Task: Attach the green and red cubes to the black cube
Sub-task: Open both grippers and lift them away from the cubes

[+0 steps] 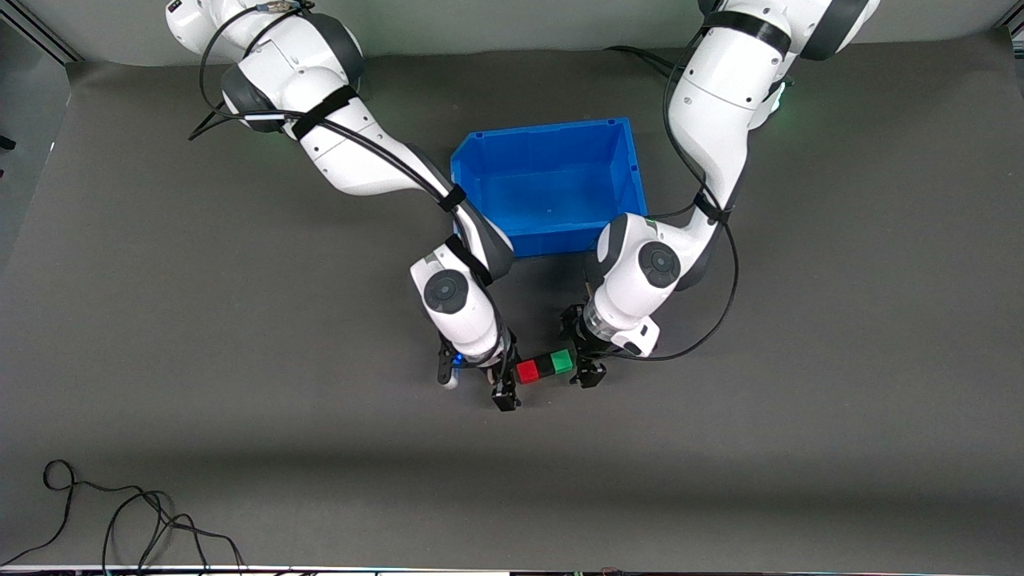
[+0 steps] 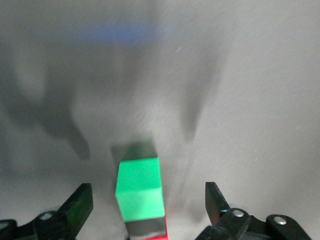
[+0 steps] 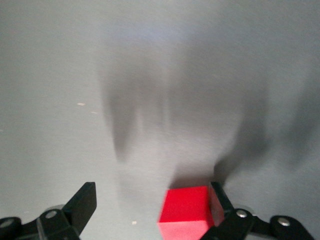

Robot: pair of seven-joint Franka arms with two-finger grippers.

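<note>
Cubes: the red cube, the black cube and the green cube are sitting joined in one row on the table, black in the middle, nearer to the front camera than the blue bin.
Left gripper: it is standing at the row's green end, nearer than the bin, fingers spread and released, gripping nothing.
Right gripper: it is standing at the row's red end, fingers spread apart; one finger is lying just beside the red cube, nothing grasped.
</note>
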